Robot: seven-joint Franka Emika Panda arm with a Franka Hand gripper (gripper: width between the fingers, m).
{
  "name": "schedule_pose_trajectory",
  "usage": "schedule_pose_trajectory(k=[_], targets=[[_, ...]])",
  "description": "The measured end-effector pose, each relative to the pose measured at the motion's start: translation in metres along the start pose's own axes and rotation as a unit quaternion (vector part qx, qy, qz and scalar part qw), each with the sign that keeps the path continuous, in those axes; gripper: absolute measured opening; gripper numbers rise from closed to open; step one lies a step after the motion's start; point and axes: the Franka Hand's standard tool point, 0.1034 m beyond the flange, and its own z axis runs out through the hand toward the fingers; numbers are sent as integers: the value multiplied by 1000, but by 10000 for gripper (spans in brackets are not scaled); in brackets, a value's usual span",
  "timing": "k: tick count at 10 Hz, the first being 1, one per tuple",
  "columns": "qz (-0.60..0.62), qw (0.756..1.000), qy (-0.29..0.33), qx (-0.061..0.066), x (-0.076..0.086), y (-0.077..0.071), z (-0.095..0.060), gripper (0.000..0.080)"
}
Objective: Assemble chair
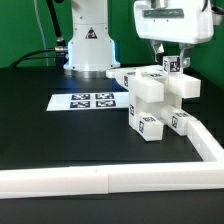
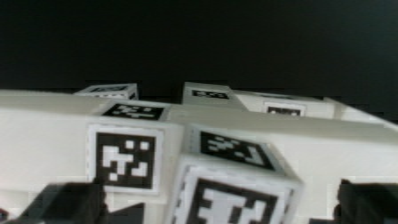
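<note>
Trouble here would most likely come from the jaws themselves: they hang wide open directly over the chair, gripping nothing, with the dark fingers in the wrist view standing far apart on either side of the tagged blocks. The chair, only partly built, stands on the black desk toward the exterior view's right, to the right of the marker board and near the white border rail where it turns the corner. Its small top block sits right between the fingertips. If the arm were to rise at a slant or swing sideways, a finger could catch that block and pull it out of its joint, or tip the whole stack. Whether the pieces are fully seated cannot be told from these views, so a loose joint might give way at a light knock. With the rail so near, a push could also wedge the chair against it.
</note>
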Motion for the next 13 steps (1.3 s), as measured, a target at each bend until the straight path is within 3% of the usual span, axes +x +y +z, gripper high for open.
schedule_pose_trajectory(k=[3,5,9,12,13], targets=[[-135,991,11,-5,0,-2,-1,649],[-238,971,15,-7,1,-6,-2,649],[-385,923,21,-14,1,-10,-2,649],[-488,872,26,-21,-1,-10,-1,649],[-498,867,26,-21,0,-9,-1,649]])
